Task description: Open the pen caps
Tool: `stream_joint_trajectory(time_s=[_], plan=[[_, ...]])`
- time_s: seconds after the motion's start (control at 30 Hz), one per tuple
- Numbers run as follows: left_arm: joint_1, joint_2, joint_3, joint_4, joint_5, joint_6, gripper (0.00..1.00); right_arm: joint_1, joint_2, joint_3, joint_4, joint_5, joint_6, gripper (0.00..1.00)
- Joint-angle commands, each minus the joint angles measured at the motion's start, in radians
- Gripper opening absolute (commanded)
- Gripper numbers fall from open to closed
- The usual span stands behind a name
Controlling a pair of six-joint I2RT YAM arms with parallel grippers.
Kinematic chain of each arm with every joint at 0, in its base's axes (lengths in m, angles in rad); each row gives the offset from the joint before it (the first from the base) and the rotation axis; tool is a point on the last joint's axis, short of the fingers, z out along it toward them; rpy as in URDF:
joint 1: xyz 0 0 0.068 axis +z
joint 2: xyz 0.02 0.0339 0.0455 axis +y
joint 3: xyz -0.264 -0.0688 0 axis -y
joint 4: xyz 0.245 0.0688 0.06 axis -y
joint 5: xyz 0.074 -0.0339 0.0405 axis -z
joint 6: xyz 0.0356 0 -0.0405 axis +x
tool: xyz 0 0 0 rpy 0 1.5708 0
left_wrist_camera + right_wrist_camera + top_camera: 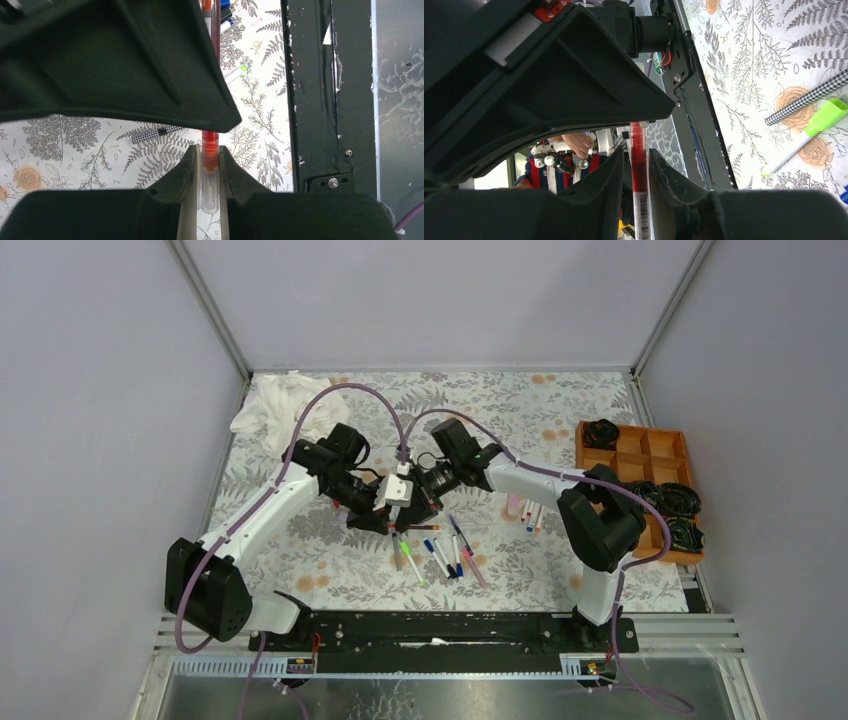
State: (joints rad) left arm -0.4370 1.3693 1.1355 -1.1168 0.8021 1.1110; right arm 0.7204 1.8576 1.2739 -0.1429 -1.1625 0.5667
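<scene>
My two grippers meet above the middle of the table, the left gripper (385, 502) facing the right gripper (420, 495). In the left wrist view my left gripper (210, 152) is shut on a clear pen cap (210, 192), with the red pen (210, 142) running out of it. In the right wrist view the same red pen's barrel (639, 170) lies between the fingers of my right gripper (636, 155). Those fingers stand slightly apart from it, with a dark gap on one side. Several more pens (440, 555) lie below the grippers.
A checkered pen (155, 133) and a green-capped pen (824, 117) lie on the floral cloth. More pens (528, 512) sit to the right. A white rag (275, 405) is at the back left, an orange compartment tray (640, 455) at the right. The black base rail (440, 625) runs along the near edge.
</scene>
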Motion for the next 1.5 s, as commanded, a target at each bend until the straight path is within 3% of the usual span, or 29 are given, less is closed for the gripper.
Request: stream_joint_trajectory(time_s=[0.0,0.17,0.27,0.5,0.7,0.93,1.07,1.33,1.47], plan=[[-0.006,0.003,0.023,0.035,-0.024,-0.004,0.00,0.034,0.020,-0.001,0.043,-0.005,0.046,0.29],[-0.006,-0.005,0.027,0.036,-0.047,0.004,0.00,0.037,0.027,0.012,0.005,-0.012,0.026,0.22],[-0.006,-0.005,0.027,0.030,-0.068,0.020,0.00,0.036,0.027,0.030,-0.047,0.003,-0.010,0.00],[-0.002,-0.003,0.022,0.015,-0.229,0.094,0.00,0.024,-0.011,0.014,-0.183,0.068,-0.100,0.00],[0.072,0.034,0.019,-0.007,-0.365,0.213,0.00,-0.013,-0.078,-0.042,-0.287,0.130,-0.157,0.00],[0.201,0.071,0.044,-0.021,-0.395,0.288,0.00,-0.028,-0.142,-0.111,-0.285,0.147,-0.156,0.00],[0.222,0.067,0.020,0.082,-0.357,0.208,0.00,-0.057,-0.169,-0.121,-0.289,0.199,-0.151,0.00],[0.219,0.171,-0.041,0.328,-0.245,-0.112,0.00,-0.204,-0.307,-0.162,-0.379,0.913,-0.090,0.00],[0.214,0.227,-0.084,0.451,-0.288,-0.203,0.06,-0.268,-0.379,-0.229,-0.364,1.138,-0.049,0.00]])
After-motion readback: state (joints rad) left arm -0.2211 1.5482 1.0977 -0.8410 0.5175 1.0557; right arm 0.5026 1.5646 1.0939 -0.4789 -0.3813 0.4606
